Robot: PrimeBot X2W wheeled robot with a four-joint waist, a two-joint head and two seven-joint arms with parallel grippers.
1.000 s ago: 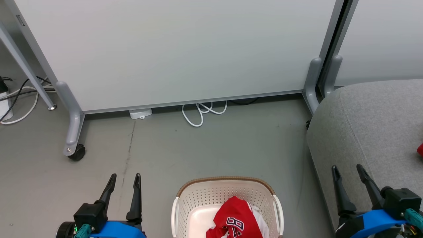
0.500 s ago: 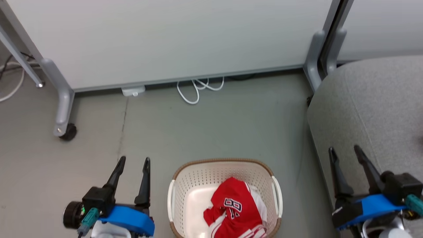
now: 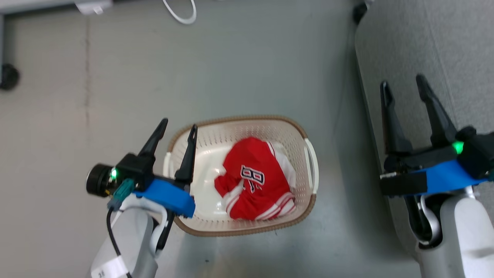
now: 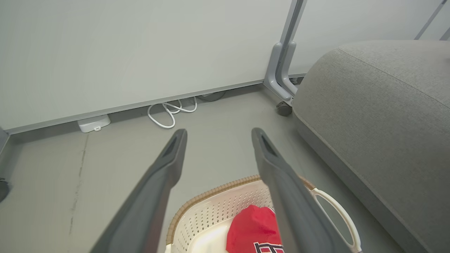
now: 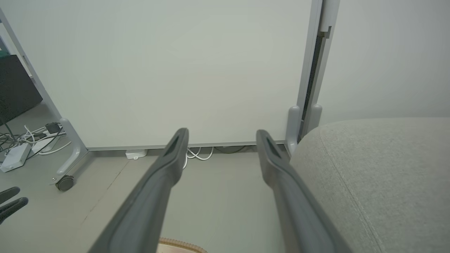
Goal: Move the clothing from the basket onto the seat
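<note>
— While the oval cream perforated plastic basket (image 3: pixel 247 117) stands on the floor (image 3: pixel 251 58), what's in it?
— One crumpled red shiny jersey (image 3: pixel 256 181) with white trim. Over the basket's left rim hangs the left gripper (image 3: pixel 179 123), spread wide, empty. Right of the basket, the right gripper (image 3: pixel 401 80), equally wide and empty, hovers above the grey fabric sofa (image 3: pixel 424 38).

You look down on a smooth grey floor (image 3: pixel 247 58) crossed by a thin dark seam (image 3: pixel 87 77). Behind it stand pale partition panels (image 5: pixel 197 70) on grey feet, one with a castor (image 5: pixel 65 182). A white cable (image 4: pixel 165 113) loops at their base beside a small white box (image 4: pixel 93 123), perhaps an adapter. The light is even.
</note>
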